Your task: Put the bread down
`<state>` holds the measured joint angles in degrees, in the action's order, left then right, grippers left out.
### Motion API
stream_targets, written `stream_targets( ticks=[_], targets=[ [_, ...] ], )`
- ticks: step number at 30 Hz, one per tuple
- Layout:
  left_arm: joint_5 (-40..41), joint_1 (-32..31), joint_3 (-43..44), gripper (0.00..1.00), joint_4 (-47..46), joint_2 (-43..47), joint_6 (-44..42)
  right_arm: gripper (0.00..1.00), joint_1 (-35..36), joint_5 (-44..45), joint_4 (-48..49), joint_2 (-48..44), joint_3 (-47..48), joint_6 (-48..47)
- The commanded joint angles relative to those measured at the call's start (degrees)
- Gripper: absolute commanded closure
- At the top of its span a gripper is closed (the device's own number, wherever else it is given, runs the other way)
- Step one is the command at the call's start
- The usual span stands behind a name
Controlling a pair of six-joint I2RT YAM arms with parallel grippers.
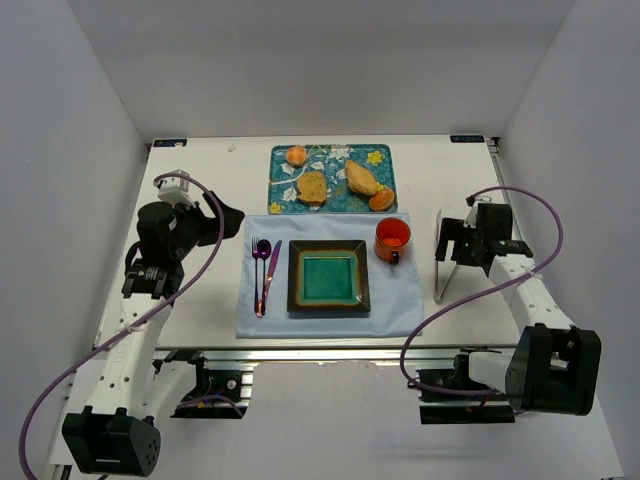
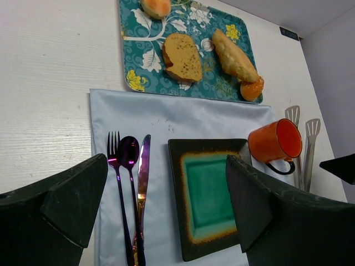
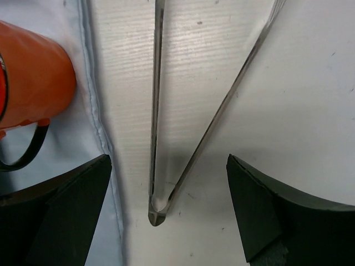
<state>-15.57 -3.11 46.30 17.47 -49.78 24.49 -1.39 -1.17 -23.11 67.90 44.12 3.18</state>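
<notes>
The bread (image 1: 362, 178) is a long golden-tan piece with tapered ends, lying on the teal floral tray (image 1: 335, 152) at the back; it also shows in the left wrist view (image 2: 235, 55). A square plate (image 1: 329, 277) with a teal centre rests on the pale blue placemat (image 1: 400, 305). My left gripper (image 1: 228, 218) hovers open left of the placemat, its jaws (image 2: 166, 160) empty and pointing toward the cutlery and plate (image 2: 213, 194). My right gripper (image 1: 452, 240) stands open over metal tongs (image 3: 157, 138) on the table, one finger on each side of the hinged end, gripping nothing (image 3: 169, 160).
On the tray also lie a brown bread slice (image 1: 312, 187) and two small orange buns (image 1: 296, 155) (image 1: 381, 200). An orange mug (image 1: 392, 240) stands at the placemat's right back corner. A fork, spoon and knife (image 1: 264, 275) lie left of the plate. White walls enclose the table.
</notes>
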Motion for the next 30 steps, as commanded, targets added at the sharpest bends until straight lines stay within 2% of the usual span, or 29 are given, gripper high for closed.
stream_targets(
  ticks=[1, 10, 23, 26, 30],
  targets=[
    [-0.8, 0.0, 0.4, 0.04, -1.0, 0.0, 0.4, 0.11, -0.1, 2.1, 2.3, 0.6, -2.0, 6.7],
    [-1.0, 0.0, 0.4, 0.05, -1.1, -0.7, 1.2, 0.11, -0.1, 2.7, 5.0, 2.5, -7.5, 10.0],
    [-0.7, 0.0, -0.4, 0.05, -0.6, 0.8, 2.5, 0.12, 0.0, 6.4, 16.6, 9.7, -9.3, 11.8],
    [-0.2, 0.0, -0.5, 0.05, -0.2, 1.4, 2.6, 0.14, 0.0, 7.8, 18.2, 11.4, -9.3, 12.1],
    [0.5, 0.0, -0.6, 0.05, 0.5, 2.4, 2.7, 0.24, 0.0, 8.3, 18.9, 12.9, -9.1, 12.6]
  ],
)
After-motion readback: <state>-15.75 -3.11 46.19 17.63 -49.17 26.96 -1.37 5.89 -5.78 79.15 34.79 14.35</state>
